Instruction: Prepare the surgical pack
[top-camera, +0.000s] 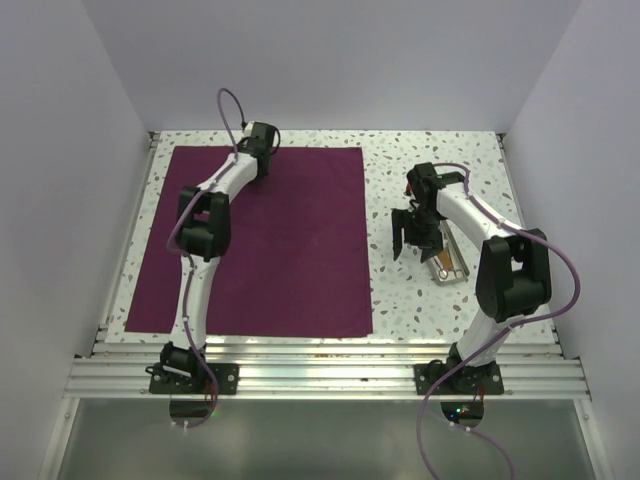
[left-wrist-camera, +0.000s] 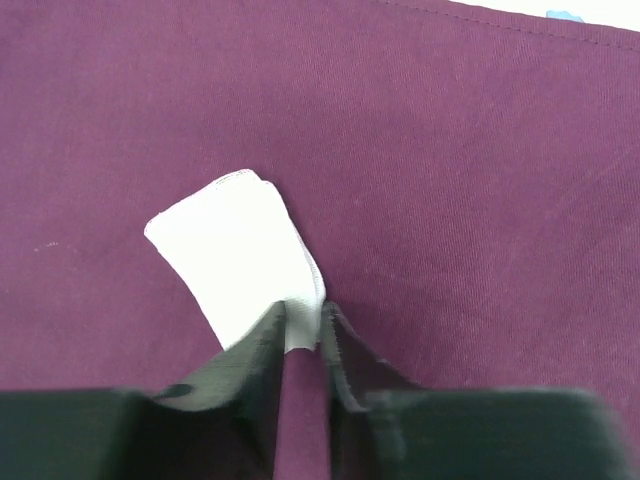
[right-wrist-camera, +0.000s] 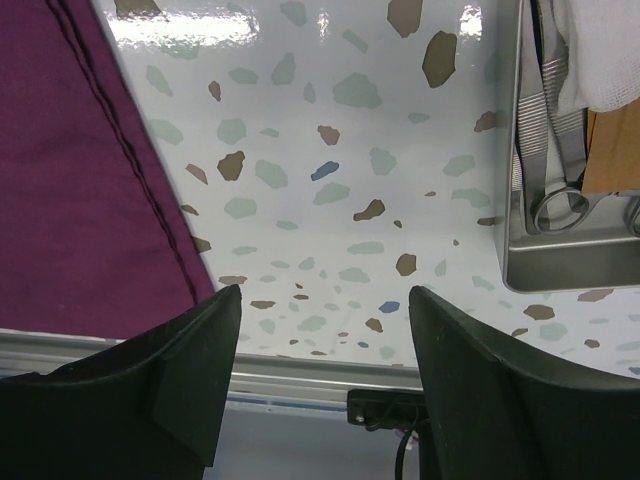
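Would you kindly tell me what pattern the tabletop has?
The tabletop is white with brown, greenish and blue flecks; clearest in the right wrist view.

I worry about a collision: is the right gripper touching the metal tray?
Apart. The right wrist view shows speckled table between the right gripper fingers and the metal tray.

The surgical pack, a deep purple-maroon matte fabric sheet with a stitched hem, lies spread flat and unfolded, roughly square, covering the left half of the speckled counter.
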